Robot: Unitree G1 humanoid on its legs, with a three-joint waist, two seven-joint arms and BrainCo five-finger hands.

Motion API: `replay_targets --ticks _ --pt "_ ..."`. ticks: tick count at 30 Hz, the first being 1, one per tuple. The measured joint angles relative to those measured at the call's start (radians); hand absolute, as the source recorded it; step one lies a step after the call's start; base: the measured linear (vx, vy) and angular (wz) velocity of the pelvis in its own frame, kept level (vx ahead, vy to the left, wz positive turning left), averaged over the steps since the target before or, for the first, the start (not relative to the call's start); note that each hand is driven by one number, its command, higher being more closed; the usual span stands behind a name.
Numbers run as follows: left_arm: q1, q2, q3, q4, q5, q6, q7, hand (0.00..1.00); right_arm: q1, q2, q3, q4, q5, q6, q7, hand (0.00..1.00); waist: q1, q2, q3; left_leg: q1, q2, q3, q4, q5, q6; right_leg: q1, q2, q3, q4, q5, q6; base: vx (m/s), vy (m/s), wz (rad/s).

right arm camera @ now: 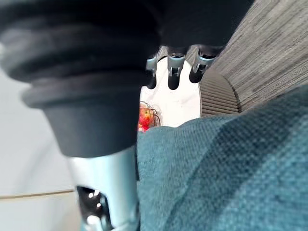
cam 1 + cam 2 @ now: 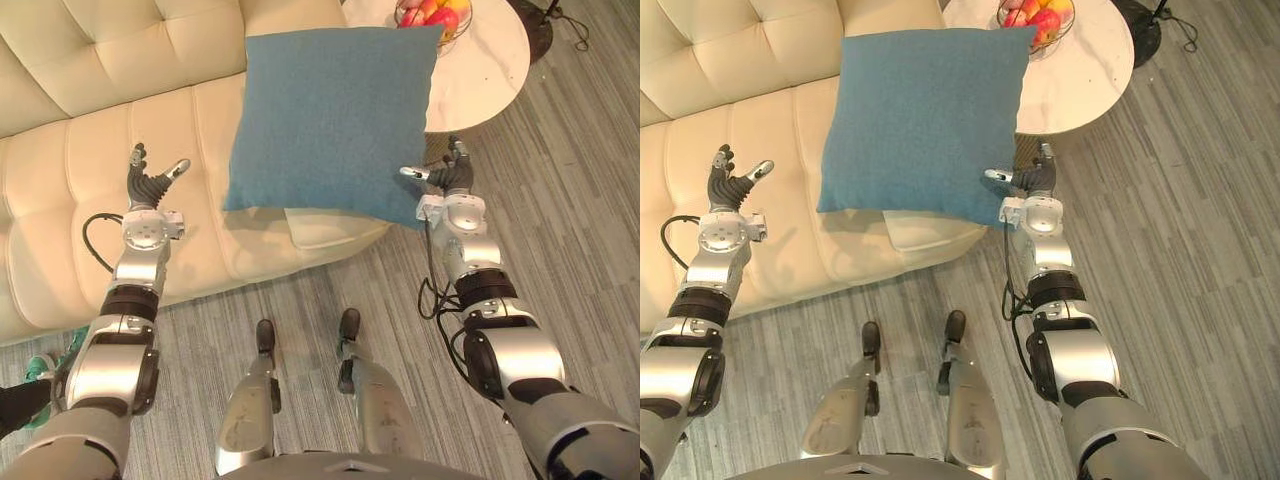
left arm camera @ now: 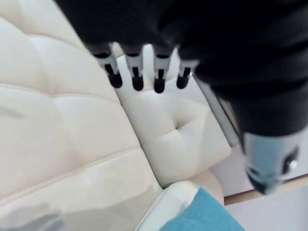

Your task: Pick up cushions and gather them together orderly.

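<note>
The blue cushion (image 2: pixel 330 120) blocks the right end of the sofa (image 2: pixel 80 200), a round worktop (image 2: pixel 490 70) stands just beyond that end, and the sofa's left seat lies open.

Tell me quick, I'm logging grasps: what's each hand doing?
Left hand: open, holding nothing, over the sofa.
Right hand: open, at the cushion corner.
</note>
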Motion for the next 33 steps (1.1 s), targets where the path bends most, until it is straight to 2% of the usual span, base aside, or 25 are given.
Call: replay_targets --ticks 7,13,18,22,28,32,33 --pt "-0.034 0.0 -0.01 0.002 0.002 0.0 -0.005 0.0 -0.005 0.016 0.03 0.032 -0.002 0.005 0.006 0.0 -0.004 0.001 0.025 -0.005 0.0 0.003 -0.003 0.005 -0.001 -0.012 0.0 0.004 0.008 -0.001 -0.001 0.0 0.0 0.0" --pt "-0.047 0.0 -0.06 0.025 0.003 0.0 -0.009 0.0 -0.017 0.021 0.095 0.031 -0.007 0.005 0.01 0.0 -0.009 0.0 0.031 -0.014 0.0 0.006 -0.016 0.012 -0.001 -0.029 0.0 0.006 0.01 -0.001 -0.002 0.0 0.0 0.0" --pt "-0.069 -0.011 -0.094 0.08 0.023 0.006 -0.022 0.0 -0.03 0.055 0.135 0.028 -0.044 0.005 0.025 0.0 -0.024 -0.002 0.058 -0.019 0.001 0.009 -0.015 0.012 -0.001 -0.036 0.001 0.009 0.011 0.0 -0.002 0.0 0.0 0.0" --pt "-0.099 -0.013 -0.122 0.098 0.025 0.01 -0.024 0.0 -0.037 0.056 0.162 0.026 -0.082 0.005 0.029 0.0 -0.024 -0.005 0.064 -0.049 0.001 0.014 -0.015 0.014 -0.002 -0.071 0.002 0.015 0.015 0.001 -0.004 0.02 -0.008 -0.03" --pt "-0.16 -0.037 -0.138 0.123 0.026 0.01 -0.025 0.0 -0.065 0.061 0.176 0.017 -0.084 0.005 0.028 0.0 -0.027 -0.006 0.078 -0.09 0.006 0.023 -0.015 0.018 -0.007 -0.12 0.002 0.022 0.022 0.003 -0.006 0.03 -0.009 -0.04" --pt "-0.193 -0.08 -0.173 0.159 0.026 0.016 -0.025 0.0 -0.062 0.083 0.178 -0.021 -0.096 0.006 0.023 0.0 -0.033 -0.007 0.079 -0.113 0.013 0.029 -0.015 0.019 -0.009 -0.144 0.004 0.023 0.024 0.003 -0.007 0.02 -0.011 -0.02" --pt "-0.197 -0.097 -0.173 0.159 0.026 0.023 -0.025 1.0 -0.061 0.09 0.178 -0.025 -0.104 0.006 0.019 0.0 -0.035 -0.008 0.079 -0.114 0.015 0.032 -0.015 0.017 -0.009 -0.145 0.004 0.023 0.024 0.003 -0.007 0.03 -0.014 -0.04"
